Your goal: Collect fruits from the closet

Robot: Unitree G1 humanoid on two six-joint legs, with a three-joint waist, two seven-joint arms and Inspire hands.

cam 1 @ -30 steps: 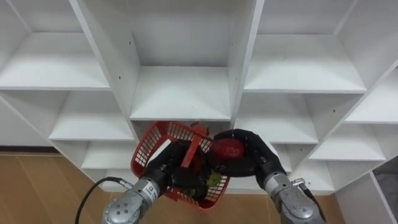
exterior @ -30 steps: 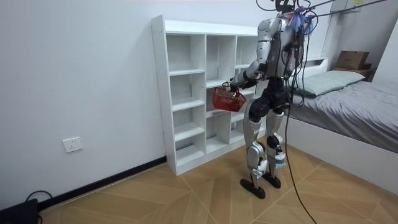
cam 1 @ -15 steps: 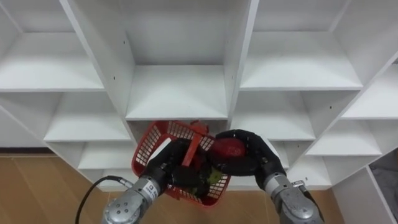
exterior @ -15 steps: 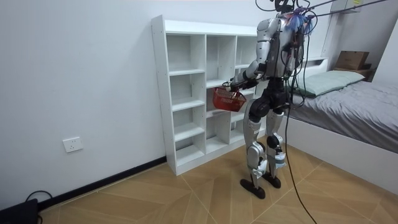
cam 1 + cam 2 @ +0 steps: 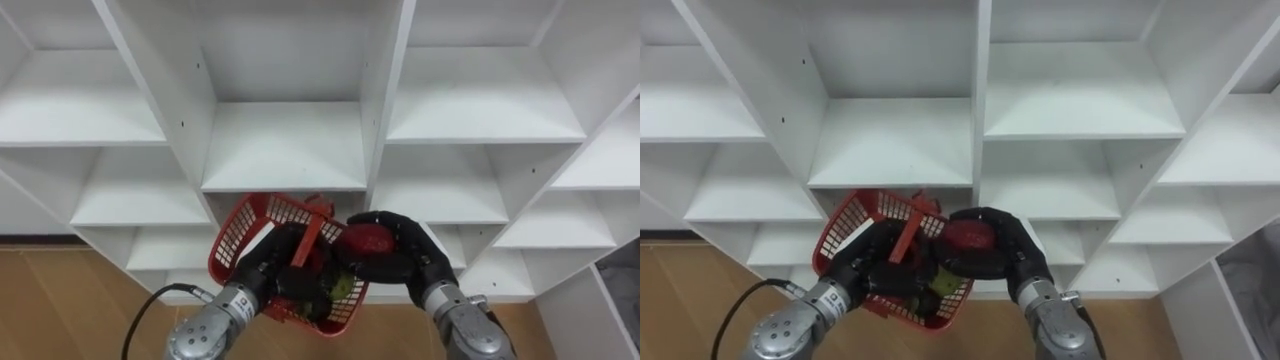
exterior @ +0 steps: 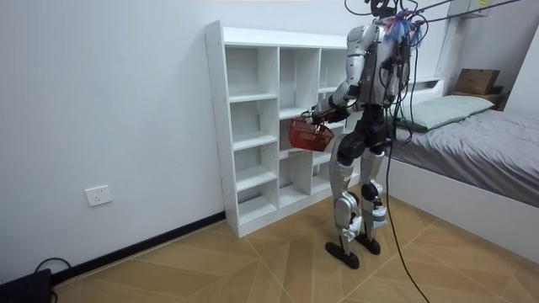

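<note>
Over the right rim of the red basket (image 5: 240, 226), the red fruit (image 5: 366, 241) sits in the right hand (image 5: 418, 252), with dark fingers curled round it from the right and below. Fruit is above the basket's opening, not lying in it; can't tell if it touches the rim. Down in the basket there's something green (image 5: 343, 287) at the near right corner, can't tell which fruit. Left hand (image 5: 268, 268) comes up from lower left, fingers wrapped round the basket's red handle (image 5: 309, 238). Basket hangs tilted, far-left corner high. Both hands are close together, just in front of the white closet (image 5: 286, 150), below the shelf of its middle column. Room view: robot stands upright on the wood floor (image 6: 253, 261) facing the closet, basket at about hip height before the middle shelves. Bed (image 6: 472, 126) on the room view's right, wall socket (image 6: 98, 195) on its left.
</note>
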